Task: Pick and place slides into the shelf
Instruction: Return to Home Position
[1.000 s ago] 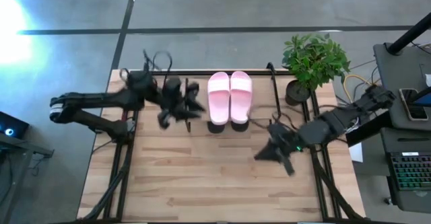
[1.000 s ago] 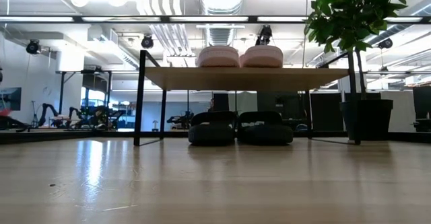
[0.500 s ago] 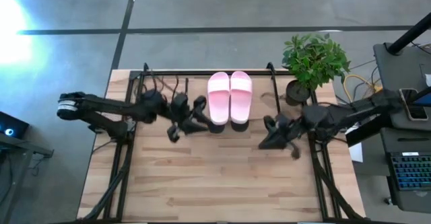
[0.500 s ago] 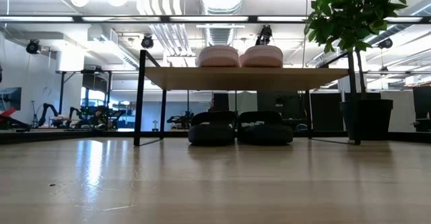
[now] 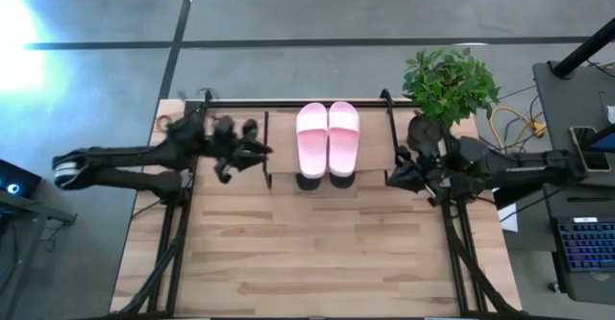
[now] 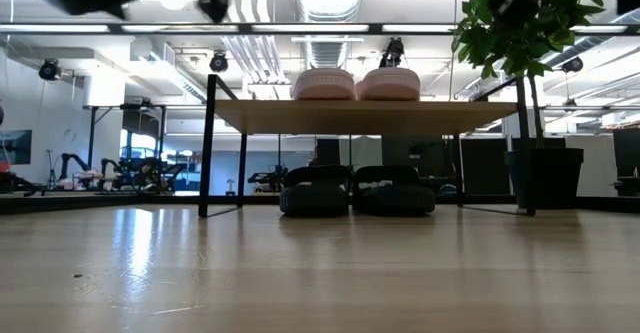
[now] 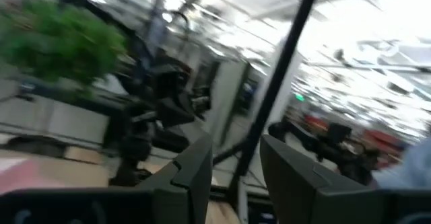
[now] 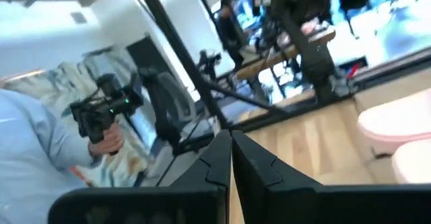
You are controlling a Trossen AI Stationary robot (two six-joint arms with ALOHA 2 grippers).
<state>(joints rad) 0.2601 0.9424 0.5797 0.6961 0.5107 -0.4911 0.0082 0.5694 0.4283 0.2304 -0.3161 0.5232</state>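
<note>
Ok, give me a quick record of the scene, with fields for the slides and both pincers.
pink slides: side by side on top of the shelf
black slides: side by side on the table, under the shelf
left pincer: open, empty, left of the shelf
right pincer: shut, empty, right of the shelf, beside the plant

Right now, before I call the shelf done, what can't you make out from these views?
Black rubber slides: high view, hidden beneath the shelf's light wooden top board; low view, only dark silhouettes.
Light pink rubber slides: low view, only their ends show above the board.
The left gripper and right gripper: high view, fingers too small and blurred; wrist views show left open, right shut.
</note>
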